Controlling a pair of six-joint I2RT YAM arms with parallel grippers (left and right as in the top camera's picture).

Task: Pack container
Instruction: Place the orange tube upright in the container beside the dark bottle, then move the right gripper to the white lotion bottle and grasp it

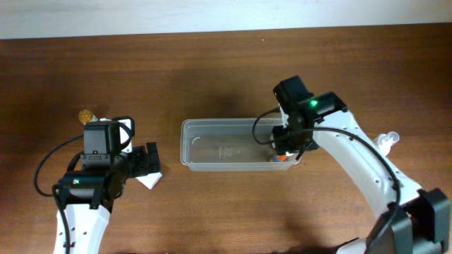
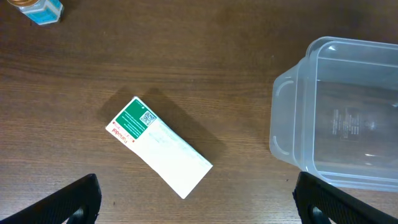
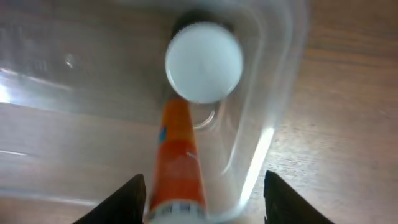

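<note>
The container is seen at the middle of the table, upright, open at the top, its long side running left to right. The right gripper is poised over its right end. From the wrist, its fingers are shown set well apart, nothing clamped. An orange tube is caught between them, close beside one finger and clear of the other (whether that near finger is touched cannot be told). Its white cap is pointed up toward the camera, between the fingers.

Over on the left, the left gripper is hung just left of the container, apart from it, jaws spread wide and empty. A white box with a green end is seen lying flat and askew on the wood below, between the two fingers. A small gold-capped bottle is stood further left, and a clear bottle is noted far right.
</note>
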